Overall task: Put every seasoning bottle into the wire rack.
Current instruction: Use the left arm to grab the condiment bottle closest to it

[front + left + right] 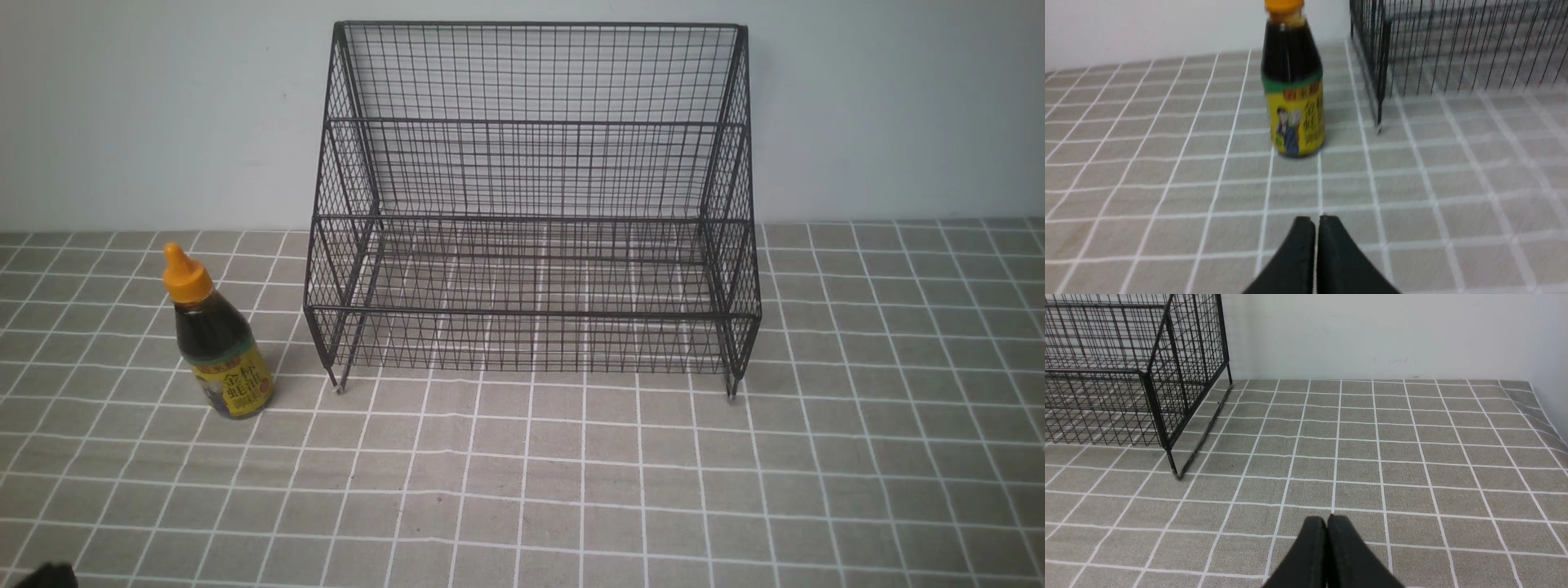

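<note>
One seasoning bottle point(1294, 110), upright on checked cloth point(571, 490), ahead of left gripper point(1316, 222) and clear of it; wire rack point(531, 204) beside bottle; right gripper point(1327, 520) and left alike pressed together, holding nothing.

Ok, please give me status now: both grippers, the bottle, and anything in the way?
Left gripper shut, empty, facing the seasoning bottle. Right gripper shut, empty. Bottle upright left of the wire rack, apart from it. Rack empty, nothing in between.

The left gripper point(1315, 221) has matte black fingers tapering to rounded tips; the right gripper point(1327, 519) likewise.
</note>
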Available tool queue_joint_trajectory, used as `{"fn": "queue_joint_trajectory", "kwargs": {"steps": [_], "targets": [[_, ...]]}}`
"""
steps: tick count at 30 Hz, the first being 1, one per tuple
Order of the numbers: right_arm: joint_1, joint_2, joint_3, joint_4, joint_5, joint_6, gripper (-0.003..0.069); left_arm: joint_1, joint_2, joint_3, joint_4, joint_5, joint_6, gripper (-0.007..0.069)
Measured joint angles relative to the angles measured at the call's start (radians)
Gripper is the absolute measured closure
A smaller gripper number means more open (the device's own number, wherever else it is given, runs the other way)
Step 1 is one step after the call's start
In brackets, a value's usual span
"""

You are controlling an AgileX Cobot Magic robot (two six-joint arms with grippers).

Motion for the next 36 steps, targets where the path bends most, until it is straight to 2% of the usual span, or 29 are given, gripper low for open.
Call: {"fn": "queue_joint_trajectory", "kwargs": {"steps": [3,5,7,8,11,13,19,23,24,25,26,28,31,33,36], "targets": [[0.000,0.000,0.000,0.000,0.000,0.000,0.0673,0.000,0.000,0.000,-0.049,-0.171,-0.021,0.0631],[0.000,0.000,0.000,0.000,0.000,0.000,0.0673,0.000,0.000,0.000,-0.051,-0.220,-0.021,0.0631],[0.000,0.000,0.000,0.000,0.000,0.000,0.0673,0.000,0.000,0.000,-0.055,-0.363,-0.021,0.0631],[0.000,0.000,0.000,0.000,0.000,0.001,0.0673,0.000,0.000,0.000,-0.055,-0.374,-0.023,0.0631],[0.000,0.000,0.000,0.000,0.000,0.002,0.0673,0.000,0.003,0.000,-0.060,-0.571,-0.032,0.0631],[0.000,0.000,0.000,0.000,0.000,0.002,0.0673,0.000,0.027,0.000,-0.062,-0.642,-0.032,0.0631],[0.000,0.000,0.000,0.000,0.000,0.002,0.0673,0.000,0.313,-0.081,-0.062,-0.661,-0.032,0.0627],[0.000,0.000,0.000,0.000,0.000,0.002,0.0673,0.000,0.507,-0.165,-0.062,-0.663,-0.031,0.0591],[0.000,0.000,0.000,0.000,0.000,0.002,0.0673,0.000,0.633,-0.229,-0.062,-0.672,-0.026,0.0543],[0.000,0.000,0.000,0.000,0.000,0.002,0.0673,0.000,0.645,-0.242,-0.062,-0.674,-0.024,0.0537],[0.000,0.000,0.000,0.000,0.000,0.002,0.0673,0.000,0.738,-0.290,-0.062,-0.690,-0.019,0.0483],[0.000,0.000,0.000,0.000,0.000,0.002,0.0673,0.000,0.802,-0.317,-0.062,-0.708,-0.017,0.0435],[0.000,0.000,0.000,0.000,0.000,0.002,0.0673,0.000,0.977,-0.402,-0.065,-0.771,-0.004,0.0266],[0.000,0.000,0.000,0.000,0.000,0.002,0.0673,0.000,1.019,-0.420,-0.067,-0.790,0.001,0.0225],[0.000,0.000,0.000,0.000,0.000,0.002,0.0673,0.000,1.167,-0.472,-0.100,-0.849,0.009,0.0115]]}}
